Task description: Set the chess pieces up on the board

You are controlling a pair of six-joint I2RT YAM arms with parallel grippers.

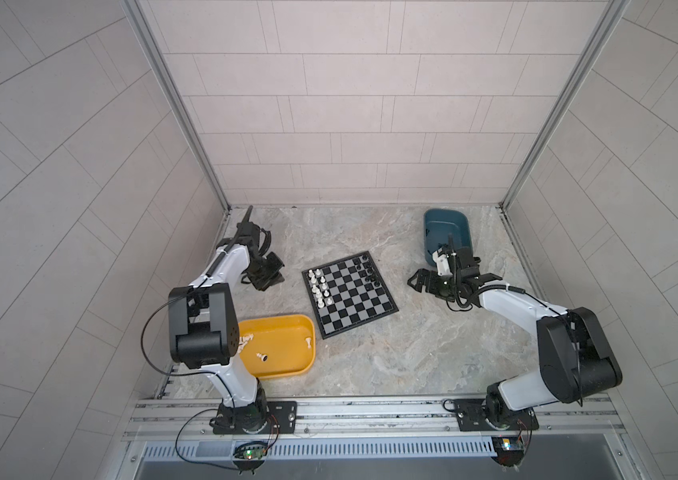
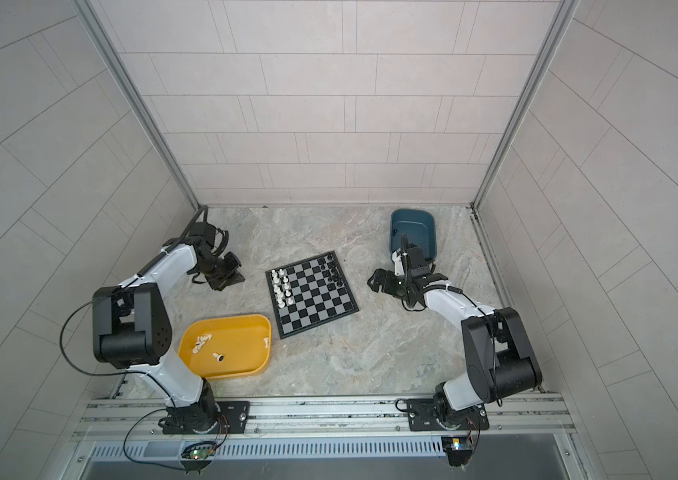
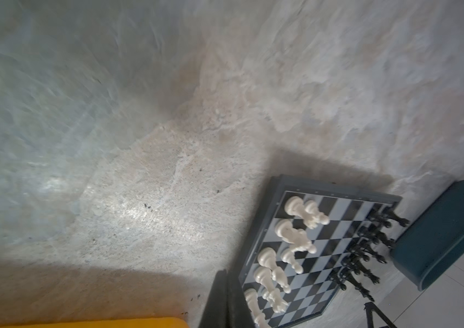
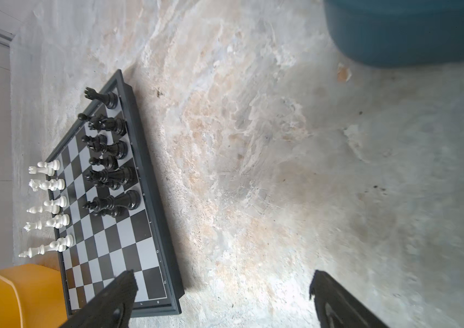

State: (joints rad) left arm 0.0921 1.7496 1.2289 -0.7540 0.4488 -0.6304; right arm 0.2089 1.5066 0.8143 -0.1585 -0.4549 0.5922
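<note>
The board [image 1: 354, 300] is only partly set. The right gripper [image 4: 222, 279], wide and empty, is held near the teal tray [image 1: 453, 226], probably for another piece. The left gripper [image 3: 222, 277] is closed and empty.

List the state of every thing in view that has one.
board, flat on table, partly set
white pieces, upright along one board edge
black pieces, upright along the opposite edge
yellow tray, holds loose white pieces
teal tray, contents unclear
left gripper, shut, empty
right gripper, open, empty
</note>
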